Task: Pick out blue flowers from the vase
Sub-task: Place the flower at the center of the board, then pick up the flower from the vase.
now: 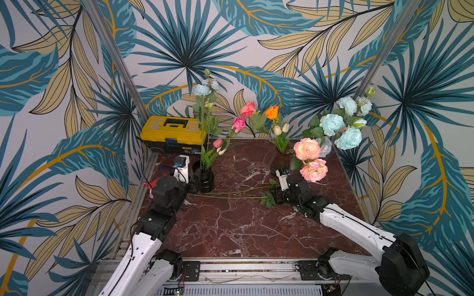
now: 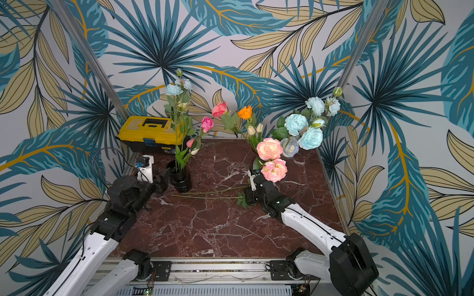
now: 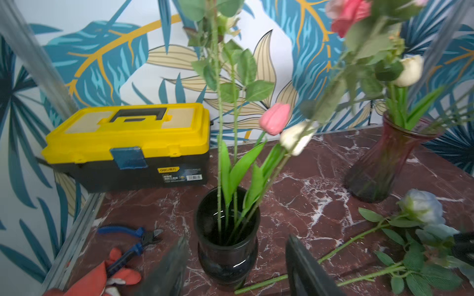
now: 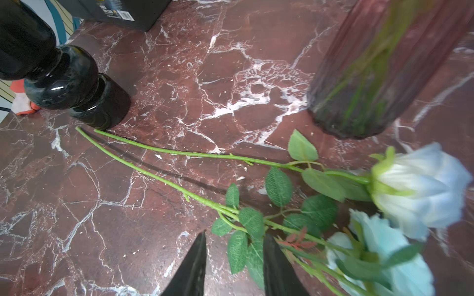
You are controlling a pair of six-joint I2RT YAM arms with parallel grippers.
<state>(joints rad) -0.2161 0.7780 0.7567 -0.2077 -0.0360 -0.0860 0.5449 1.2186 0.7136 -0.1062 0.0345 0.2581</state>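
Note:
Two pale blue flowers (image 1: pixel 202 89) stand tall in the black vase (image 1: pixel 206 179). My left gripper (image 3: pixel 237 237) is open, one finger on each side of the black vase (image 3: pixel 227 246), with gaps. Two more blue flowers (image 4: pixel 420 184) lie on the marble table (image 1: pixel 230 230), their stems (image 1: pixel 230 193) pointing at the black vase. My right gripper (image 4: pixel 236 233) hangs open over their leaves; a leaf sits loosely between the fingers. A cluster of blue flowers (image 1: pixel 332 124) stands at the back right, its stems hidden.
A dark red ribbed vase (image 3: pixel 379 164) holds tulips and roses. Peach peonies (image 1: pixel 307 148) hang above my right wrist. A yellow toolbox (image 1: pixel 173 133) stands at the back left. Blue-handled pliers (image 3: pixel 133 238) and an orange glove (image 3: pixel 102 279) lie at the left edge.

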